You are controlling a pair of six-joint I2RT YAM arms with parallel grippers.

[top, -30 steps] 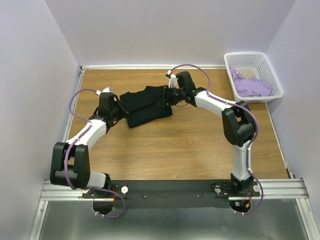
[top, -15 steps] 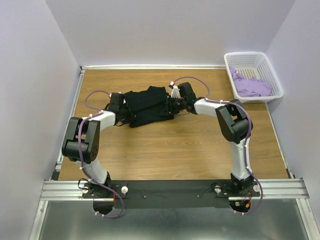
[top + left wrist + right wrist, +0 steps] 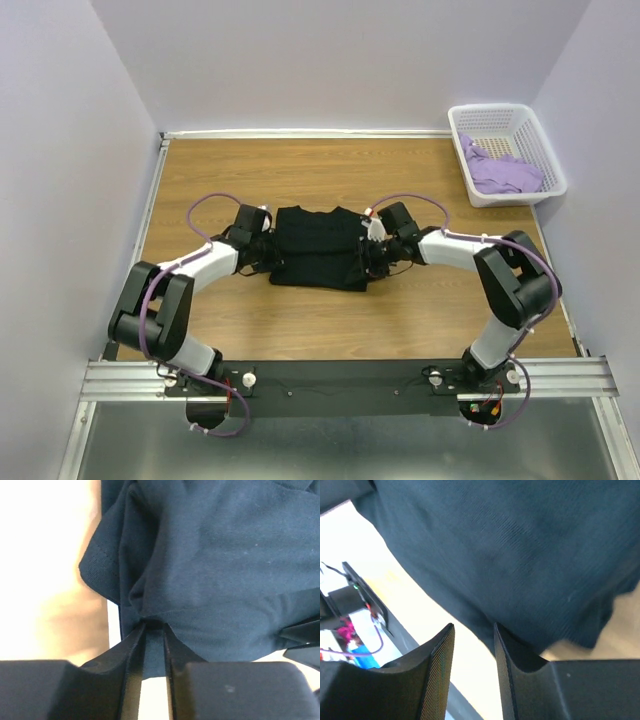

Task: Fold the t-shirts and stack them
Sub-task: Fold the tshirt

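The large black cloth t-shirt [image 3: 318,247] is mid-fold. The left gripper [image 3: 154,626] is slightly open at its bunched edge; whether the right gripper [image 3: 472,630] grips, I cannot tell. Next, probably: lay flat, release.

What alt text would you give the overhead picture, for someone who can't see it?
A black t-shirt lies in the middle of a wooden table, with the robot's left tool at its left edge and the right tool at its right edge. A lavender t-shirt sits crumpled in a white basket at the far right corner.
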